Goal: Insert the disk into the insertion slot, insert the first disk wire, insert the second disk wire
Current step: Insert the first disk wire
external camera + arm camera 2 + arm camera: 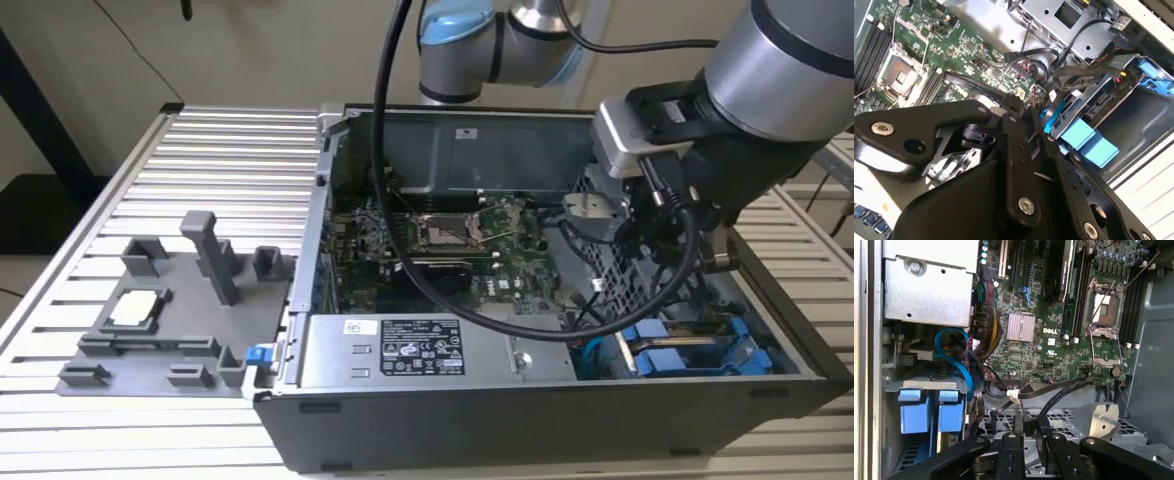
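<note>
In both wrist views my gripper [1030,426] [1013,102] is still part open around the plug of a black disk wire [1059,392] [971,82], which trails back over the motherboard. It hangs inside the open computer case, above the perforated cage and beside the drive bay. The silver-grey disk [1097,102] sits in its bright blue carrier [1086,142] [914,410] [681,355] inside the insertion slot [924,385], its connector edge facing the gripper. The plug is a short way off the disk. In the exterior view the arm's wrist [694,150] covers the fingers.
The silver power-supply box [414,350] [929,285] lies beside the bay. A blue cable [961,365] loops by the carrier among other wires. The motherboard [441,240] fills the case floor. The perforated cage [1064,420] lies under the gripper. A grey fixture [160,320] stands on the table outside.
</note>
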Motion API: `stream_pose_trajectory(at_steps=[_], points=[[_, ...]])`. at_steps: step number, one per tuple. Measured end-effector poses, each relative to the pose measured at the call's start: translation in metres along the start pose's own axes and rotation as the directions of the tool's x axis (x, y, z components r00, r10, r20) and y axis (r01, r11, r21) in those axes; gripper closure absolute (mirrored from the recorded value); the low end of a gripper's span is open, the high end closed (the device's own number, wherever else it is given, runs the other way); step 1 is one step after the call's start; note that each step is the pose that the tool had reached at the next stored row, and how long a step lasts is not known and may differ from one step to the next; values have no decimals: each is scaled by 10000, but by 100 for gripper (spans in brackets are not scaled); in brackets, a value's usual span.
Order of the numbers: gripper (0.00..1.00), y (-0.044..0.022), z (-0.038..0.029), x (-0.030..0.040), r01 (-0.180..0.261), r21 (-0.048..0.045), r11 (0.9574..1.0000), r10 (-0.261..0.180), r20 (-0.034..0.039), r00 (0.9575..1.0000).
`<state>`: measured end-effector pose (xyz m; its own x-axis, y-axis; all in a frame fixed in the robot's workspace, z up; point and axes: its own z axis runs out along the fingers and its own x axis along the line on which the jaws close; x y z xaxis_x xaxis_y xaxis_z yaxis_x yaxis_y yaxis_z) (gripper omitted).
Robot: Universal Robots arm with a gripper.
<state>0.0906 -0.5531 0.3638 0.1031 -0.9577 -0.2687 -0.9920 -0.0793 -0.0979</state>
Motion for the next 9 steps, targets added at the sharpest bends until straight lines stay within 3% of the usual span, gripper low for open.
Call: stream_pose_trajectory(at_steps=[5, 9], points=[[75, 8, 3, 1, 2, 7, 10000, -2, 2, 10000], [84, 14, 5, 1, 5, 15, 10000, -5, 1, 10000]])
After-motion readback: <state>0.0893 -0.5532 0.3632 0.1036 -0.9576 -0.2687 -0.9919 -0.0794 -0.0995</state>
